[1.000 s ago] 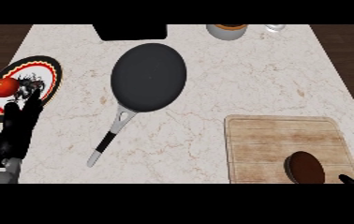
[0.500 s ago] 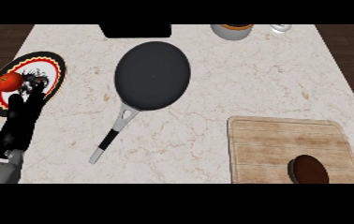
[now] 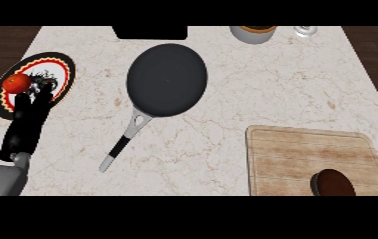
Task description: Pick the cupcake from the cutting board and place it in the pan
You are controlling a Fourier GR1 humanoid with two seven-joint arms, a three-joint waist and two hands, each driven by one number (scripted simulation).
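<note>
A dark brown cupcake [image 3: 334,183] sits on the wooden cutting board [image 3: 303,153] at the lower right, near the board's front edge. The black pan [image 3: 167,79] lies in the middle of the counter, its grey handle [image 3: 124,143] pointing down and left. My left hand [image 3: 28,119] rests open at the left edge, fingers pointing up, far from the board. My right hand does not show in the head view.
A patterned plate [image 3: 63,73] with a red tomato [image 3: 17,82] lies at the far left, partly behind my left hand. A grey cup [image 3: 253,34], a small glass item [image 3: 305,31] and a dark block [image 3: 150,32] stand along the back edge.
My right hand, seen by the cupcake a second ago, has left the view. The view has shifted, so everything sits a little further right in the picture. The cupcake stays on the board.
</note>
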